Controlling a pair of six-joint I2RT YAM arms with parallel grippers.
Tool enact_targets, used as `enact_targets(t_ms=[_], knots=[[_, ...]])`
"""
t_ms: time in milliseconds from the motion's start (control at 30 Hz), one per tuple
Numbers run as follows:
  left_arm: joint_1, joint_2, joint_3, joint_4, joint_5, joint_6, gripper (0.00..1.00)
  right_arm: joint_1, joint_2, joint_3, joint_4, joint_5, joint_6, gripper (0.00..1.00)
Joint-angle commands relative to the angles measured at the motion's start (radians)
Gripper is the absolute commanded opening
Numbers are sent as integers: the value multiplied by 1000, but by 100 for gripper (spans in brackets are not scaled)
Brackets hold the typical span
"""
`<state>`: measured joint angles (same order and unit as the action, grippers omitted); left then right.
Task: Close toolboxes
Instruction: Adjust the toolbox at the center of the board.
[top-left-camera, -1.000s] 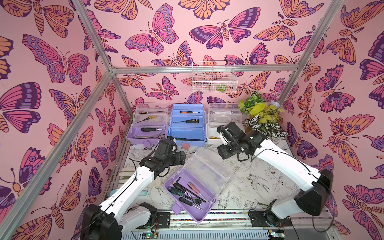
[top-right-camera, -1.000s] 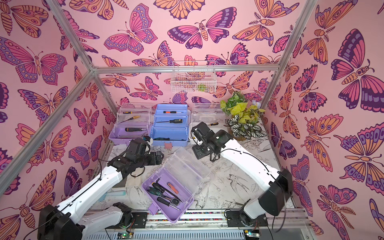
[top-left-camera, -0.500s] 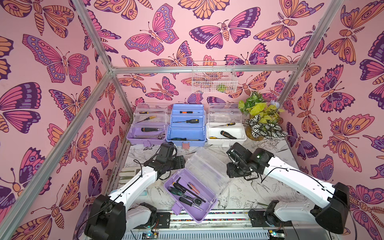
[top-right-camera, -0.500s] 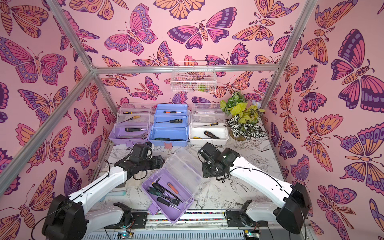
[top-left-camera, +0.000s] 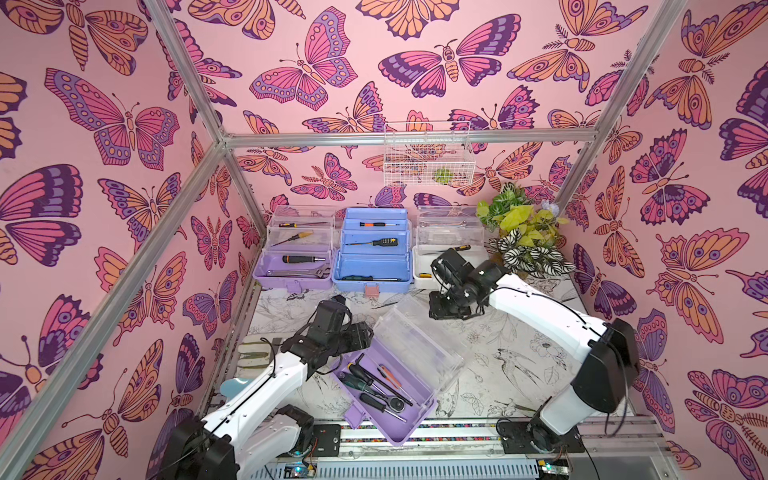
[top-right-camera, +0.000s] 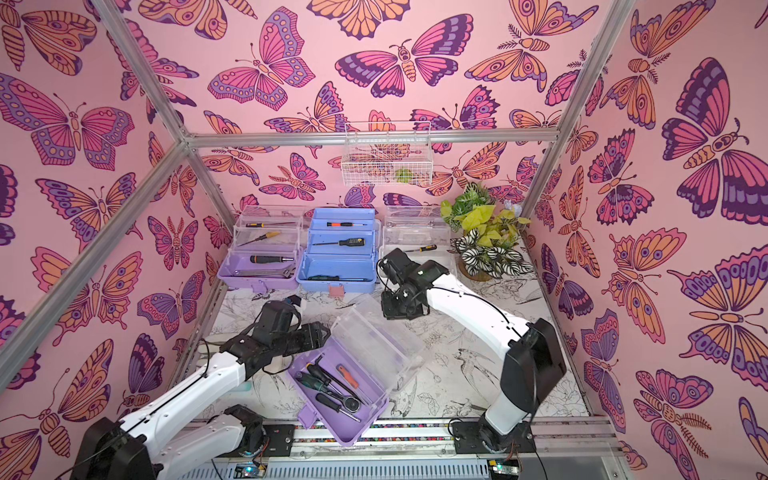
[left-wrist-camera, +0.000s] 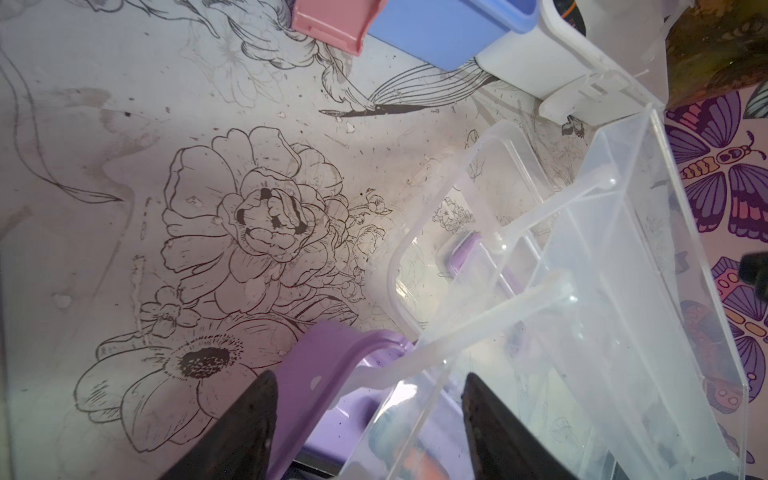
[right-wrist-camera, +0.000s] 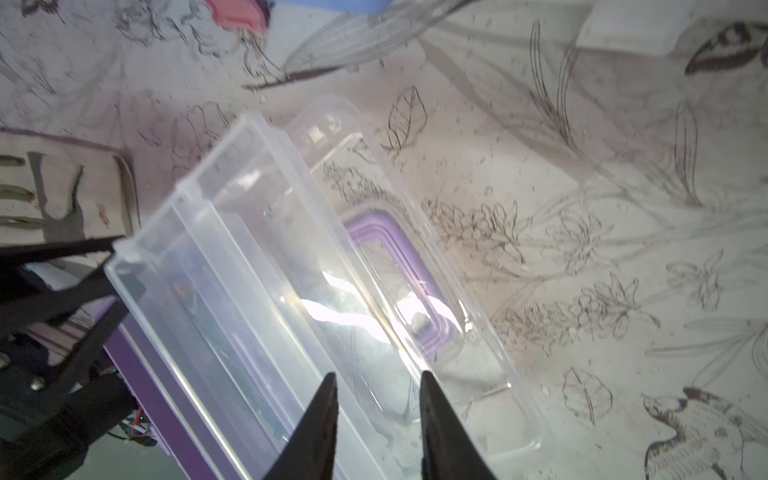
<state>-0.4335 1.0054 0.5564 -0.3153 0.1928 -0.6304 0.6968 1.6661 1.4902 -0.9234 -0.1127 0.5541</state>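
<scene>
A lilac toolbox (top-left-camera: 386, 399) (top-right-camera: 340, 399) lies open at the front centre, tools in its base, its clear lid (top-left-camera: 415, 345) (right-wrist-camera: 374, 270) fanned out behind. My left gripper (top-left-camera: 365, 336) (top-right-camera: 322, 334) (left-wrist-camera: 368, 376) is open at the box's left end, fingers straddling the lilac end wall (left-wrist-camera: 324, 374) and a clear tray arm. Just above the lid's far end, my right gripper (top-left-camera: 438, 309) (top-right-camera: 392, 309) (right-wrist-camera: 378, 375) hangs open with a narrow gap and nothing between its fingers. Along the back wall, lilac (top-left-camera: 293, 266), blue (top-left-camera: 372, 266) and white (top-left-camera: 422, 262) toolboxes stand open.
A white wire basket (top-left-camera: 428, 153) hangs on the back wall. Potted plants (top-left-camera: 523, 232) fill the back right corner. A metal rail (top-left-camera: 415, 432) runs along the front edge. The right arm crosses in front of the white toolbox.
The right gripper moved back and to the left, towards the back white toolbox, and its jaws narrowed. The left gripper slid onto the lilac end and narrowed slightly.
</scene>
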Motion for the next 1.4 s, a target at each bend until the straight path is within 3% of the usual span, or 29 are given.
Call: enact_targets(t_ms=[0,133,233,333,500,667,1033,1267,1367], knots=[[-2,-31,-15,-12,-27,-11,71,-8,-20,91,-106,50,-71,35],[0,5,15,-22,-22,18,71,-6,-179,-1,-209,132,-50,43],[4,42,37,-21,-2,32,71,5,-326,-180,-213,88,-9,50],[7,61,48,-17,7,40,72,33,-429,-316,-206,40,56,49],[9,61,46,-16,-3,36,71,58,-461,-453,-89,-46,117,48],[9,50,39,-16,-1,21,71,57,-388,-468,47,-91,134,43],[0,-14,-3,-14,24,-48,68,-3,-105,-234,123,-80,32,25],[-43,-104,-41,-13,39,-133,68,-30,148,121,26,-137,-187,20],[-82,-129,-37,-47,-4,-147,71,-30,262,288,-62,-186,-313,22]])
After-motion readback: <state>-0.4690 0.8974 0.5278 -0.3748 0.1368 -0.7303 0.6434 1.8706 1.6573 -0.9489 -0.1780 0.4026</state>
